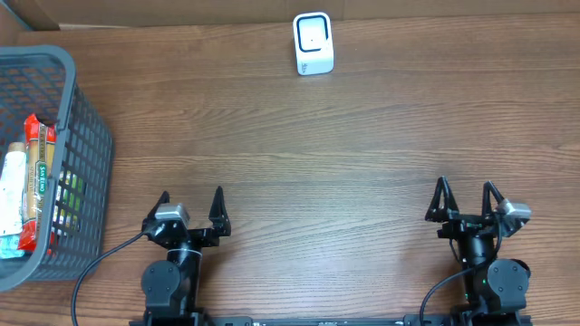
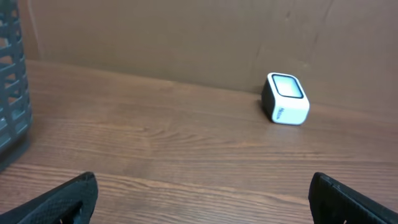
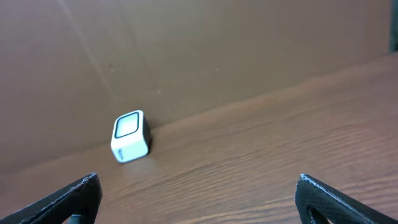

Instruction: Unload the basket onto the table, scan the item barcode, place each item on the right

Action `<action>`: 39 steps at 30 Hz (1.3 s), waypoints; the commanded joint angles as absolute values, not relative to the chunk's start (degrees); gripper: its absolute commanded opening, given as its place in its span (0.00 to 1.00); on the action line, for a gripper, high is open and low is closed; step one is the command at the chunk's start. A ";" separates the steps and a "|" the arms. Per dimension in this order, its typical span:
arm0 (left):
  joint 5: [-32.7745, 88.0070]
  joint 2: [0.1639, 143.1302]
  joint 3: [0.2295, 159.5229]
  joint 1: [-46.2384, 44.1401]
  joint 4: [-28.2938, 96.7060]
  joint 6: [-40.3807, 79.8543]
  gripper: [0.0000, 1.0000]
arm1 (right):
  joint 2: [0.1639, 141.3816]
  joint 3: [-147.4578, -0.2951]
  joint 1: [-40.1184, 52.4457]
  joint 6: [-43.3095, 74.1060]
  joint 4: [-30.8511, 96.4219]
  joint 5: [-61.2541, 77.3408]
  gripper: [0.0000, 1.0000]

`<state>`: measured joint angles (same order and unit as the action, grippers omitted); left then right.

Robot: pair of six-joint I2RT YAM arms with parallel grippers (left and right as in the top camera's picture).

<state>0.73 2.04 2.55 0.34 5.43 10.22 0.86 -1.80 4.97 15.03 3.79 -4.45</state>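
Left tool: your left tool [image 1: 190,194] sits at the near edge of the wooden surface [image 1: 299,163], fingers spread wide, gripping nothing.
Right tool: your right tool [image 1: 465,186] sits at the near edge on the right side, equally released and empty.
Tool count: two.
Items: look in the grey mesh basket [image 1: 91,149] at the left edge, beside your left tool. It holds a packet [image 1: 38,177] with red ends and a tan middle, a white tube [image 1: 11,186], and something green underneath. They are packed too close to count exactly.
Item labels: print runs along the packet, too small for you to read.
Basket count: one.
Scanner: one white boxy scanner [image 1: 314,43] with a dark-framed window, far middle, well apart from both tools, just before the cardboard wall [image 2: 186,37].
Scanner labels: a small side mark, unreadable.
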 commanded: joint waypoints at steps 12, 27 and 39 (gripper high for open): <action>6.07 29.91 44.38 0.23 26.65 2.48 1.00 | 26.72 -31.09 5.23 11.88 11.25 4.54 1.00; 5.89 77.43 110.83 0.23 79.07 1.23 0.99 | 71.02 -83.79 5.23 11.88 52.84 18.09 1.00; 10.76 83.15 111.18 1.67 79.85 4.03 1.00 | 73.69 -85.19 5.23 11.92 53.01 19.66 1.00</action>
